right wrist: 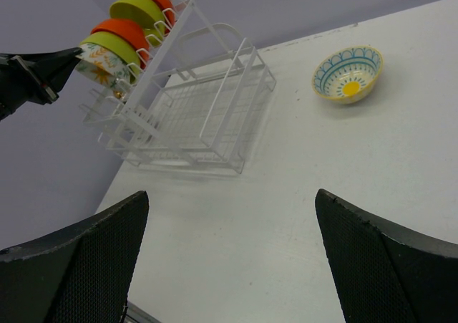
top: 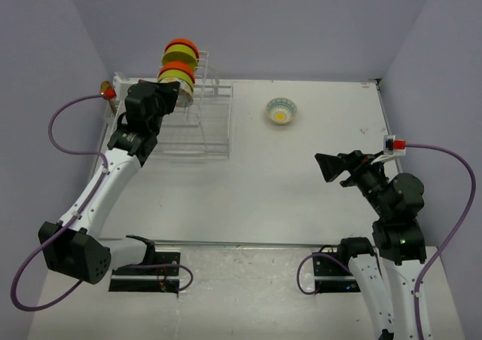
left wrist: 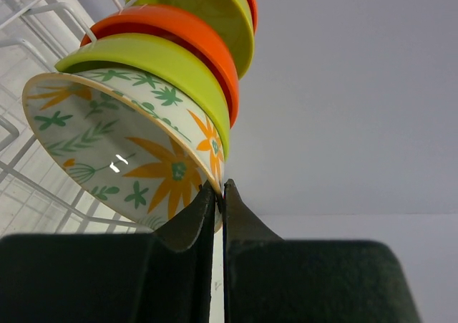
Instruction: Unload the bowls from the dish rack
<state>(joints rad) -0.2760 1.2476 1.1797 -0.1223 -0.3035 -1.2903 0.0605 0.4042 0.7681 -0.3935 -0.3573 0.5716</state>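
Note:
The white wire dish rack (top: 205,127) stands at the table's back left. Its upright slots hold a row of bowls: two orange (top: 181,45), two lime-green (top: 179,56) and, nearest, a white floral bowl (top: 184,92). My left gripper (top: 174,92) is shut on the floral bowl's rim; in the left wrist view the rim (left wrist: 215,167) is pinched between the fingertips of that gripper (left wrist: 219,187), with the lime (left wrist: 150,56) and orange (left wrist: 179,25) bowls behind. My right gripper (top: 325,166) is open and empty over the table's right side (right wrist: 230,194).
A second patterned bowl (top: 281,111), blue-edged with a yellow centre, sits upright on the table right of the rack (right wrist: 193,108); it also shows in the right wrist view (right wrist: 347,74). The rack's low basket looks empty. Grey walls close the back and sides.

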